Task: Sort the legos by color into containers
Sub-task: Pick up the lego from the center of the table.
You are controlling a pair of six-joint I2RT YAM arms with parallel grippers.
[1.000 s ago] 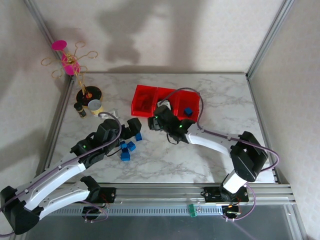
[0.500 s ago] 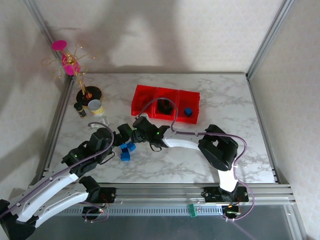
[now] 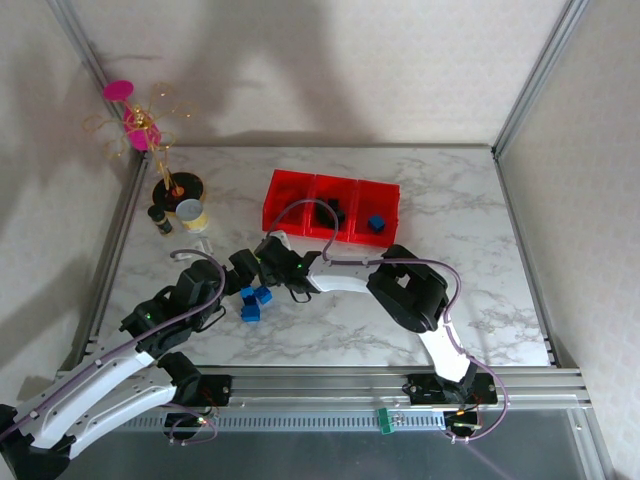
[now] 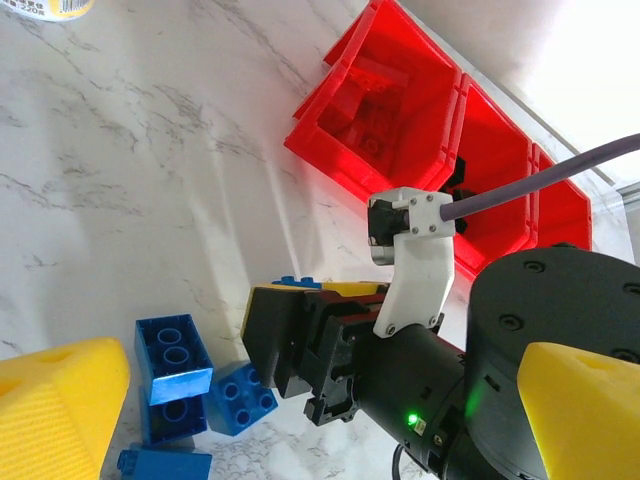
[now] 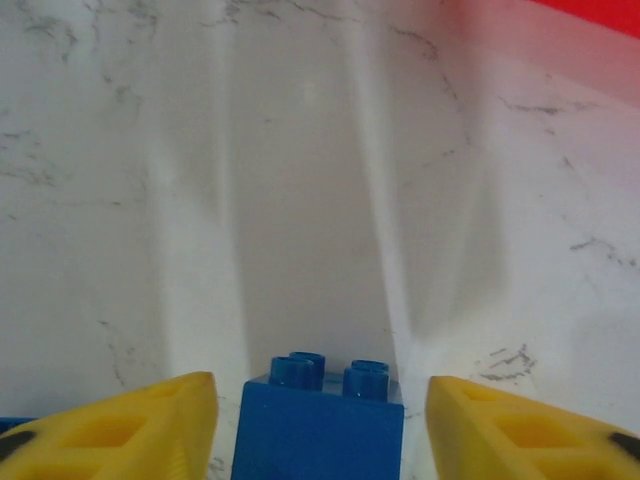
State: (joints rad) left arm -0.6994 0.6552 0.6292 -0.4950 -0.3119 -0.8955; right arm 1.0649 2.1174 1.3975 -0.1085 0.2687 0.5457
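Note:
Three joined red containers (image 3: 309,188) stand at the table's middle back, also in the left wrist view (image 4: 400,100). The middle one holds a black lego (image 3: 330,210), the right one a blue lego (image 3: 376,223). Loose blue legos (image 3: 252,300) lie in front of them. My right gripper (image 3: 250,268) reaches left across the table and is low over a blue lego (image 5: 320,430). Its yellow fingers (image 5: 150,430) flank that brick with a thin gap on each side. My left gripper (image 3: 228,290) is wide open beside the blue pile (image 4: 172,358), facing the right gripper's black body (image 4: 330,350).
A pale-lidded jar (image 3: 190,213), a small dark jar (image 3: 158,218) and a wire ornament with pink discs (image 3: 135,120) stand at the back left. Aluminium rails border the table's left, right and near edges.
My right arm swung from the containers leftward and down to the loose blue legos, and its jaws narrowed around one. My left arm drew back a little, still open.

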